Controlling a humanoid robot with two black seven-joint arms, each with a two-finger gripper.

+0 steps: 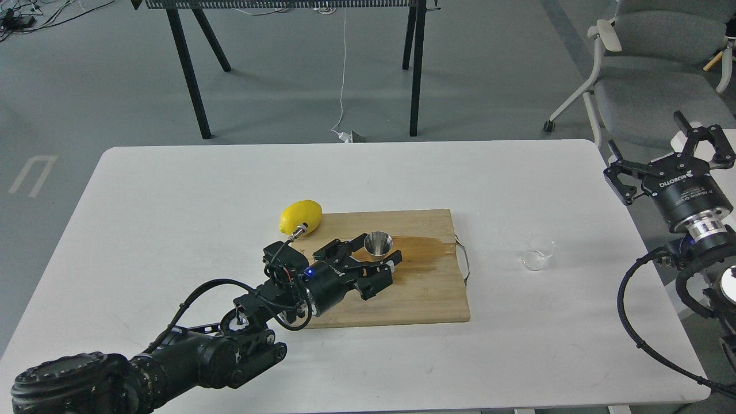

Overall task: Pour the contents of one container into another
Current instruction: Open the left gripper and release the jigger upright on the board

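White table (pixel 172 190), bamboo cutting board (pixel 425 299) | left end effector (pixel 374 261) wide around steel jigger (pixel 378 242), not gripping | right end effector (pixel 661 167) wide, empty, away from glass cup (pixel 537 253) | step: moving open left end effector around jigger | next: left moves in further around jigger

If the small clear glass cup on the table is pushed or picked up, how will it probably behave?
The glass cup seems to stand upright on the white table, right of the cutting board, so a push may well tip it. It looks thin and clear, so probably light but fragile. Smooth glass could slip in the open right tool.
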